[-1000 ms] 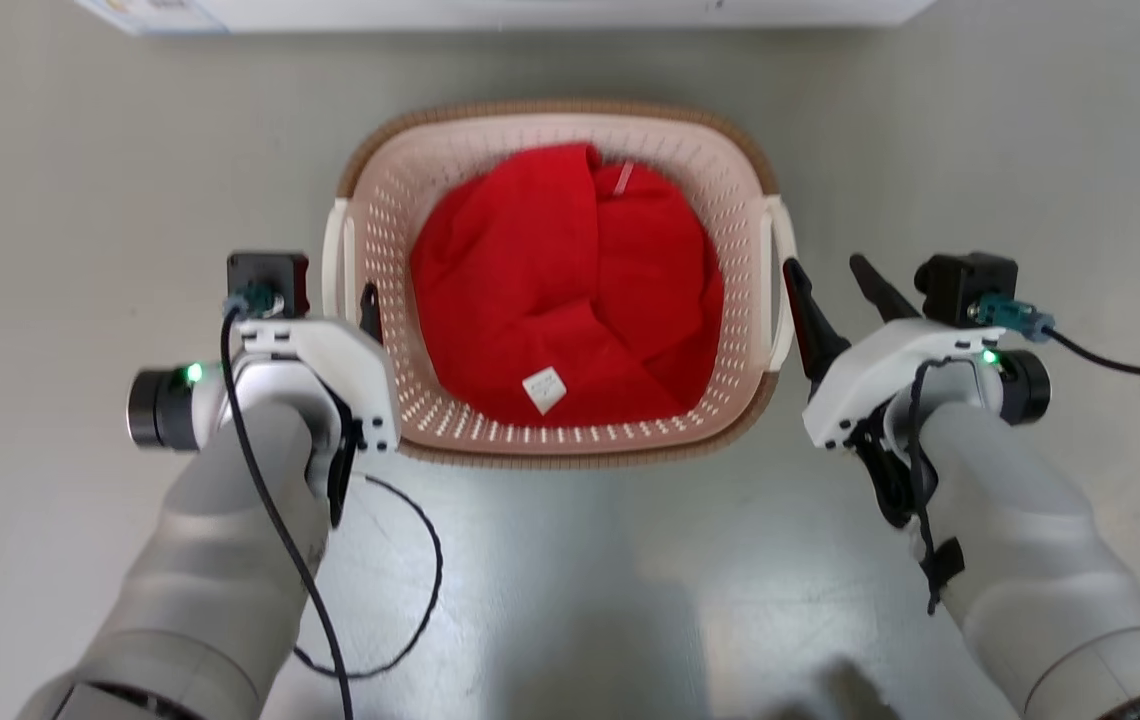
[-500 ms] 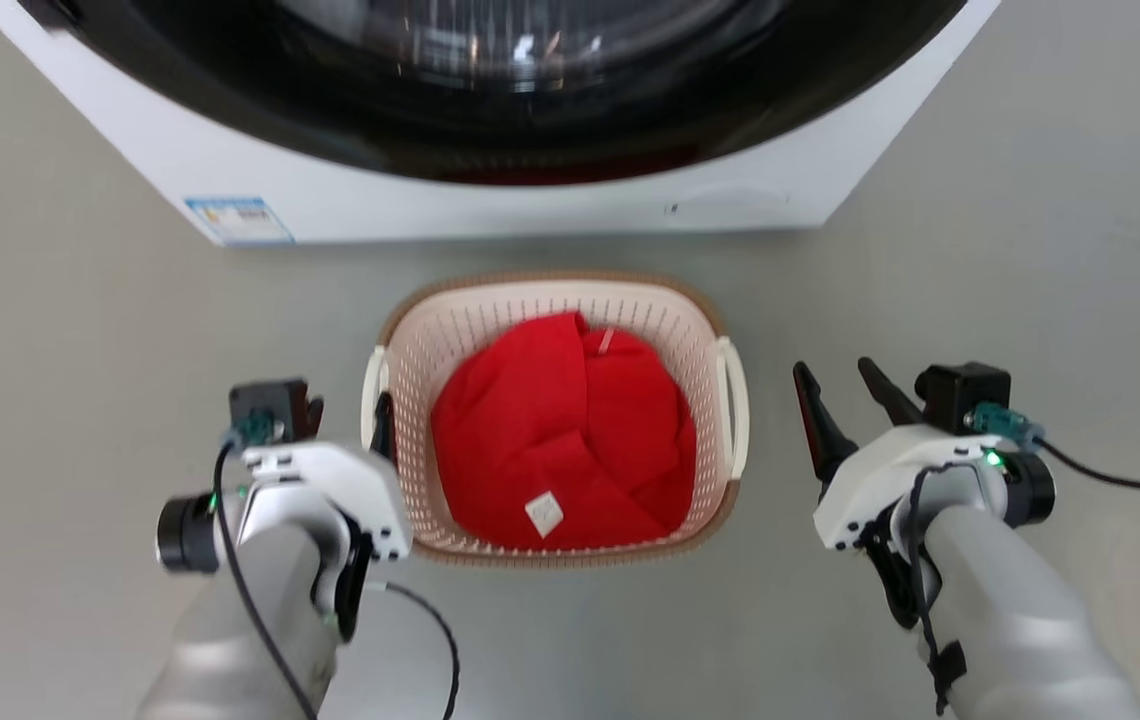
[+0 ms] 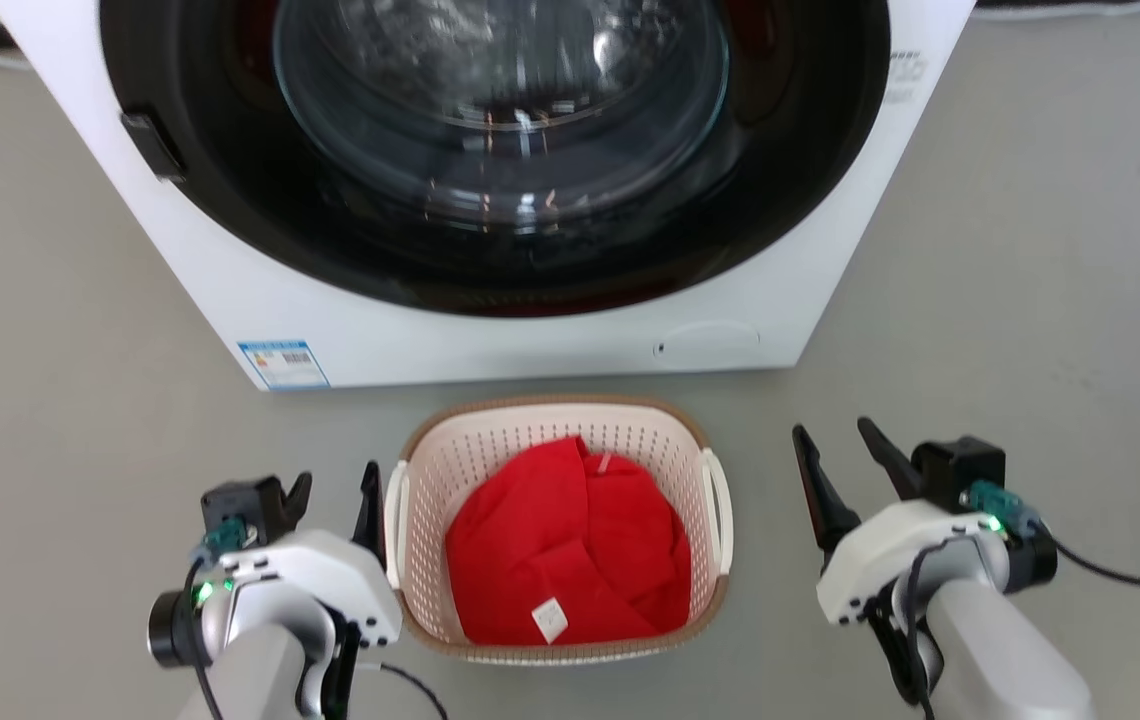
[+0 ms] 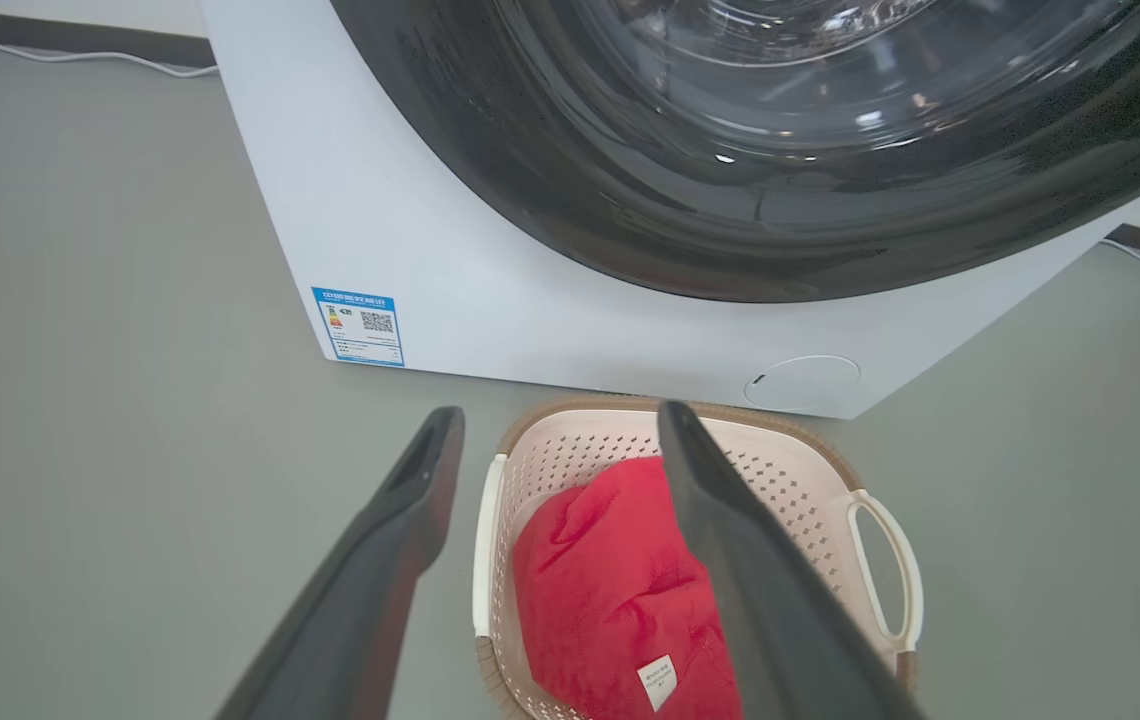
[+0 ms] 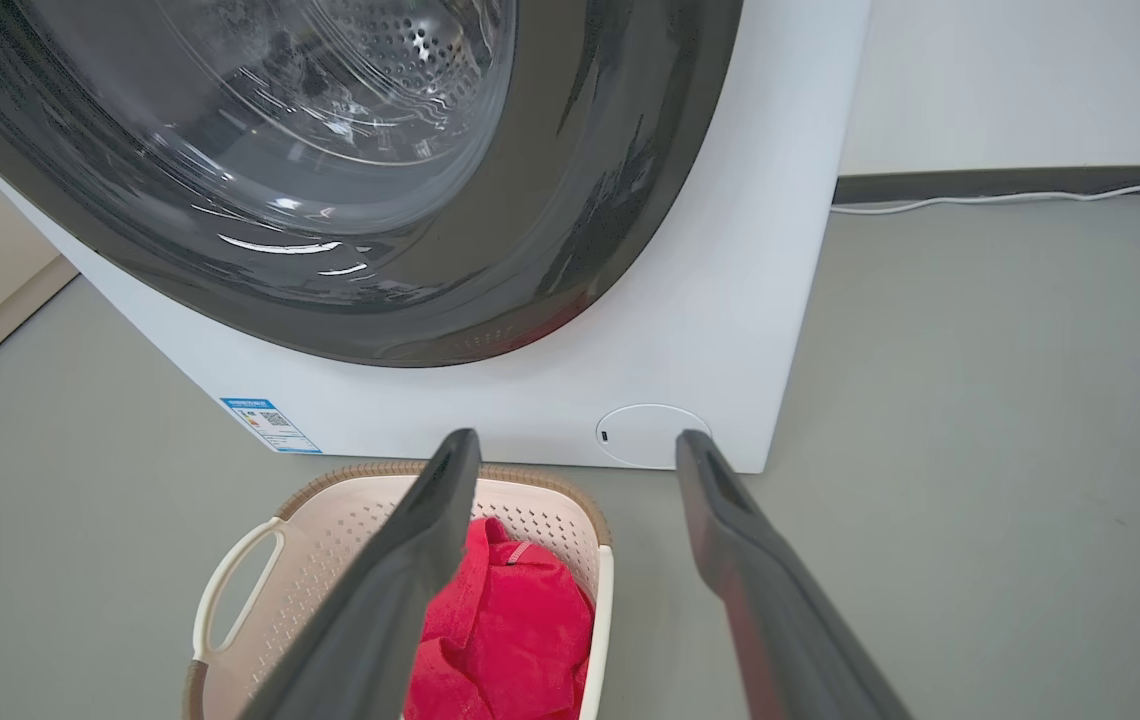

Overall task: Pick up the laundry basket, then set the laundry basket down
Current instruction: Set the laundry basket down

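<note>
though beside the laundry basket (image 3: 555,403), left pincer (image 3: 335,478) and right pincer (image 3: 832,432) both wide and empty

cream perforated laundry basket (image 3: 490,445), red cloth (image 3: 570,540), white washing machine (image 3: 490,340)

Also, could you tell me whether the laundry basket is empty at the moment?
No, a crumpled red garment lies inside the laundry basket, covering its bottom.

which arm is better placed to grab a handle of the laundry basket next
Left, probably. The left pincer is open, its inner finger right beside the left handle of the laundry basket. The right pincer, also open, stands apart from the right handle, bare floor between.
</note>
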You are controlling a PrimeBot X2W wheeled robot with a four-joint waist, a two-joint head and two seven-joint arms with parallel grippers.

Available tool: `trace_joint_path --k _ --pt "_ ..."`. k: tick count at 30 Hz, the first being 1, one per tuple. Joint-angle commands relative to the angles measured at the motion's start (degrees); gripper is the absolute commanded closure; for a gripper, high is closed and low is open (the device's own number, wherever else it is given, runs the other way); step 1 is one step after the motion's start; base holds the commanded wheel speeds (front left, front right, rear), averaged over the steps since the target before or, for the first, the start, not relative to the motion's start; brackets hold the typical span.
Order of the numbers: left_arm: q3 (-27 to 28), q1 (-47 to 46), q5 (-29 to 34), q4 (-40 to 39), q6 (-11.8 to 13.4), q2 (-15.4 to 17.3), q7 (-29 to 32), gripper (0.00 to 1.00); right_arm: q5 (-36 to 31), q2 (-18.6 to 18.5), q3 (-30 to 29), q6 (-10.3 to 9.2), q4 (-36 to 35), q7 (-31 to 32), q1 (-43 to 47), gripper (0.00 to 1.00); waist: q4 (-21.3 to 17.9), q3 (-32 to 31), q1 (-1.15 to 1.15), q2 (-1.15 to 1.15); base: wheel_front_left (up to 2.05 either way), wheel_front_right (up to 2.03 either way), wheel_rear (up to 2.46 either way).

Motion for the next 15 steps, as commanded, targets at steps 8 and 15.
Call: trace_joint_path --k 8,15 --pt "7.04 5.83 4.64 -7.18 -1.93 0.49 -0.62 0.00 -4.12 0.60 -1.13 0.35 -7.46 -0.55 5.48 0.00 0.36 -6.50 0.00 0.00 0.00 0.00 0.00" --pt "12.07 10.83 7.38 -12.71 -3.33 -0.39 -0.62 0.00 -5.80 0.60 -2.69 0.35 -13.10 -0.55 9.63 0.00 -0.13 -9.62 0.00 0.00 0.00 0.00 0.00"
